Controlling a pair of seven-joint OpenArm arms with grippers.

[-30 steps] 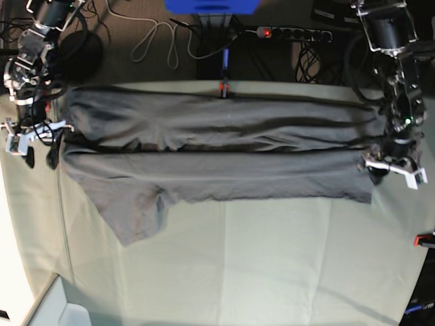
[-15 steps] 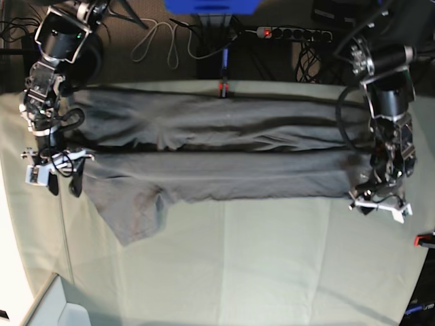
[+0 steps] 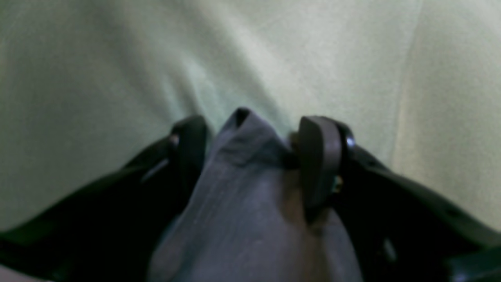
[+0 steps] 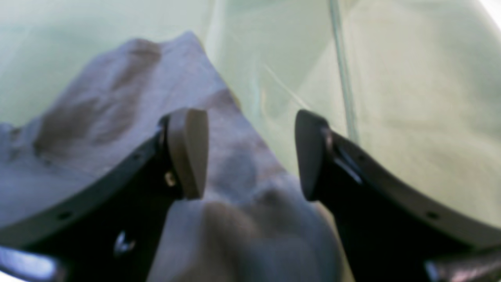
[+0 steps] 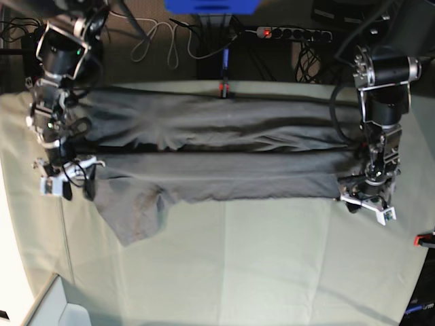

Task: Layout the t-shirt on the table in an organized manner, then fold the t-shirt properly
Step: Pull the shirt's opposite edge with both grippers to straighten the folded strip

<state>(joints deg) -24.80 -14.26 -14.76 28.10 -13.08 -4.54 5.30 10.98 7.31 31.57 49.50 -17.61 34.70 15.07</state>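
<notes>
The dark grey t-shirt [image 5: 224, 156] lies stretched across the far half of the table [image 5: 272, 258] in two long bands, with a sleeve flap hanging toward me at lower left. My left gripper [image 5: 367, 204] sits at the shirt's lower right corner. In the left wrist view its jaws [image 3: 252, 141] stand apart with a raised fold of the shirt [image 3: 250, 219] filling the gap. My right gripper [image 5: 64, 183] is at the shirt's left edge. Its open jaws [image 4: 250, 152] straddle the fabric edge [image 4: 98, 117], one pad over cloth and one over the bare table [image 4: 411, 98].
A red clamp [image 5: 222, 89] holds the table's far edge and another [image 5: 425, 239] sits at the right edge. Behind the table are a power strip [image 5: 292, 32] and loose cables [image 5: 160, 41]. A pale box corner [image 5: 61, 309] shows at lower left.
Both arms have come down toward the near side and inward. The shirt has not moved with them. The left jaws have kept the same gap.
</notes>
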